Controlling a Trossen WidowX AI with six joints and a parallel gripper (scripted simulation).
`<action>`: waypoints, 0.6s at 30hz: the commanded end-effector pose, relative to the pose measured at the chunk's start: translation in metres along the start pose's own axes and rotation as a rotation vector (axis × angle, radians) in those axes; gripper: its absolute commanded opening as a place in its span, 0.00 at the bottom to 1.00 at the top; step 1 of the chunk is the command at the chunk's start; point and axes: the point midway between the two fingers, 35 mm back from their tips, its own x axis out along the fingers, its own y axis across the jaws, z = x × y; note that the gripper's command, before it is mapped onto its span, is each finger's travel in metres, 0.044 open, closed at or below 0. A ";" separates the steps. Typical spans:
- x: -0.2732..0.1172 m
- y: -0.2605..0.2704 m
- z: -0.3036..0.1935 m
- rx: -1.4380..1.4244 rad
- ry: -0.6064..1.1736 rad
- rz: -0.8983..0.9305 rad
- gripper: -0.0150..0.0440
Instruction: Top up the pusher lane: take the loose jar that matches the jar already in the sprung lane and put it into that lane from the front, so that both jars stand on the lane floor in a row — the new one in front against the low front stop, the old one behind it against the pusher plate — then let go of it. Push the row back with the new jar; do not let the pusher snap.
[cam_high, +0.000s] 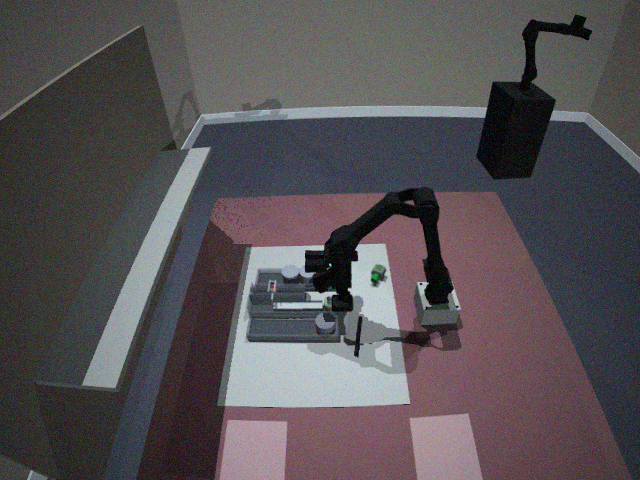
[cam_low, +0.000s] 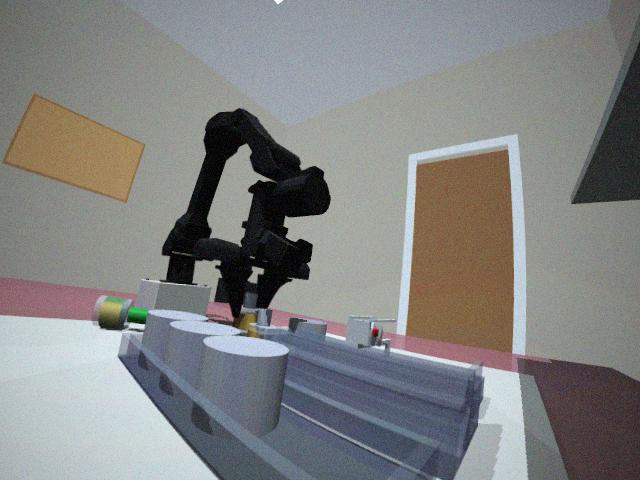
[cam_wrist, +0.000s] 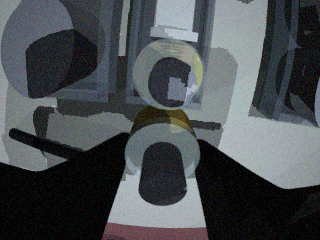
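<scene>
From the top, the arm bends down over the grey rack (cam_high: 292, 310) on the worktop (cam_high: 310, 377). The gripper (cam_high: 341, 301) sits at the rack's front end, because jars must go in from there. A black stick (cam_high: 357, 335) lies just beside it, and a green bottle (cam_high: 378, 274) lies apart on its side.

From the side, the gripper (cam_low: 251, 308) comes down on the yellow jar (cam_low: 247, 317) and holds it tight and upright. Three big grey cans (cam_low: 217, 351) fill the near lane, so there is little room on that side.

From the wrist, the held jar (cam_wrist: 162, 150) sits low between the black fingers. The old jar (cam_wrist: 167, 74) stands just ahead in its lane, touching or nearly so. The lane walls are close on both sides, so I think the push must go straight and slow.
</scene>
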 end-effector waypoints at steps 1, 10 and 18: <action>-0.002 0.000 0.007 0.003 -0.017 0.003 0.25; -0.002 0.000 0.010 0.003 -0.018 0.003 0.25; -0.003 0.000 0.013 0.003 -0.018 0.003 0.25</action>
